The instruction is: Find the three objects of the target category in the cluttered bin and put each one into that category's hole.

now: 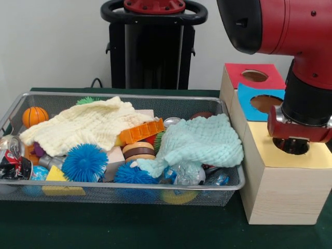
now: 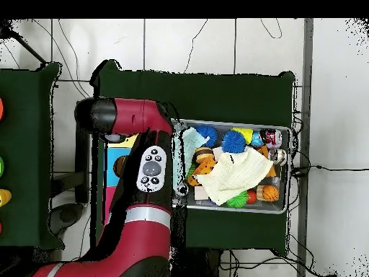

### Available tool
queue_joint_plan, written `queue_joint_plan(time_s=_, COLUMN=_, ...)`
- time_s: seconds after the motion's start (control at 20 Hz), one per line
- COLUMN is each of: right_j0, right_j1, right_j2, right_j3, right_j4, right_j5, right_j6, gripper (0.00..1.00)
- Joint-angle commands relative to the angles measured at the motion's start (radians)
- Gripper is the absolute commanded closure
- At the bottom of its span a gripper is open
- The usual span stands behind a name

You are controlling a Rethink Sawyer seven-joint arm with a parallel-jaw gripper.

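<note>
We find none of the polka-dot cloths exposed in either view; the bin [image 1: 15,104] shows only other items on top, so we cannot locate them. The hole [image 1: 291,147] in the yellow top face of the nearest wooden box [image 1: 285,192] lies directly beneath the arm's wrist [image 1: 300,129], which covers most of the opening; only a dark crescent of it shows under the wrist's lower edge. We cannot tell how far the gripper is open or whether it holds anything, because its fingers are not visible in the front view and the arm [image 2: 144,209] hides that area from above. Behind the yellow face we see the blue-faced cutout [image 1: 265,103], and behind that the red-faced cutout [image 1: 254,75]. The bin sits just beside the boxes on the dark green table [image 1: 155,228], on the side away from the wrist. Within it, a mint-green knitted cloth [image 1: 202,142] lies at the end nearest the boxes, and a pale yellow knitted cloth [image 1: 88,127] spreads across the other half. Two blue spiky balls [image 1: 84,162] rest along the front wall, an orange ball [image 1: 34,116] sits in the far corner, and an orange toothed block [image 1: 141,130] lies between the two knitted cloths.
</note>
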Motion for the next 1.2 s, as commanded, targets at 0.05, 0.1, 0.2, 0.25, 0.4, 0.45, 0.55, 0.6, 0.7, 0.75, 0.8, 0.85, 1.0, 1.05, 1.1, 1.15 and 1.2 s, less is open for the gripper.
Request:
queue_joint_plan(time_s=0.05, right_j0=-0.014, right_j1=-0.049, right_j2=0.028, right_j3=0.122, right_j4=0.002, right_j5=0.053, right_j6=0.182, gripper=1.00)
queue_joint_plan(time_s=0.1, right_j0=-0.016, right_j1=-0.057, right_j2=0.032, right_j3=0.130, right_j4=0.004, right_j5=0.049, right_j6=0.174, gripper=1.00)
queue_joint_plan(time_s=0.2, right_j0=-0.022, right_j1=-0.072, right_j2=0.041, right_j3=0.143, right_j4=0.008, right_j5=0.047, right_j6=0.159, gripper=1.00)
queue_joint_plan(time_s=0.25, right_j0=-0.026, right_j1=-0.077, right_j2=0.043, right_j3=0.139, right_j4=0.007, right_j5=0.058, right_j6=0.153, gripper=1.00)
queue_joint_plan(time_s=0.4, right_j0=-0.029, right_j1=-0.091, right_j2=0.043, right_j3=0.134, right_j4=0.006, right_j5=0.099, right_j6=0.143, gripper=1.00)
queue_joint_plan(time_s=0.45, right_j0=-0.028, right_j1=-0.097, right_j2=0.040, right_j3=0.137, right_j4=0.003, right_j5=0.108, right_j6=0.140, gripper=1.00)
queue_joint_plan(time_s=0.55, right_j0=-0.029, right_j1=-0.109, right_j2=0.037, right_j3=0.140, right_j4=-0.004, right_j5=0.124, right_j6=0.131, gripper=1.00)
queue_joint_plan(time_s=0.6, right_j0=-0.031, right_j1=-0.111, right_j2=0.037, right_j3=0.137, right_j4=-0.006, right_j5=0.137, right_j6=0.126, gripper=1.00)
queue_joint_plan(time_s=0.7, right_j0=-0.034, right_j1=-0.117, right_j2=0.038, right_j3=0.135, right_j4=-0.009, right_j5=0.158, right_j6=0.118, gripper=1.00)
queue_joint_plan(time_s=0.75, right_j0=-0.035, right_j1=-0.120, right_j2=0.039, right_j3=0.137, right_j4=-0.009, right_j5=0.164, right_j6=0.116, gripper=1.00)
queue_joint_plan(time_s=0.8, right_j0=-0.036, right_j1=-0.124, right_j2=0.040, right_j3=0.143, right_j4=-0.009, right_j5=0.165, right_j6=0.116, gripper=1.00)
queue_joint_plan(time_s=0.85, right_j0=-0.036, right_j1=-0.128, right_j2=0.041, right_j3=0.149, right_j4=-0.009, right_j5=0.166, right_j6=0.116, gripper=1.00)
queue_joint_plan(time_s=1.0, right_j0=-0.038, right_j1=-0.135, right_j2=0.044, right_j3=0.159, right_j4=-0.010, right_j5=0.166, right_j6=0.112, gripper=1.00)
queue_joint_plan(time_s=1.05, right_j0=-0.038, right_j1=-0.138, right_j2=0.044, right_j3=0.163, right_j4=-0.011, right_j5=0.164, right_j6=0.112, gripper=1.00)
queue_joint_plan(time_s=1.1, right_j0=-0.038, right_j1=-0.140, right_j2=0.044, right_j3=0.166, right_j4=-0.012, right_j5=0.164, right_j6=0.111, gripper=1.00)
queue_joint_plan(time_s=1.15, right_j0=-0.039, right_j1=-0.137, right_j2=0.043, right_j3=0.161, right_j4=-0.014, right_j5=0.165, right_j6=0.111, gripper=1.00)
queue_joint_plan(time_s=1.2, right_j0=-0.039, right_j1=-0.139, right_j2=0.044, right_j3=0.163, right_j4=-0.015, right_j5=0.162, right_j6=0.111, gripper=1.00)
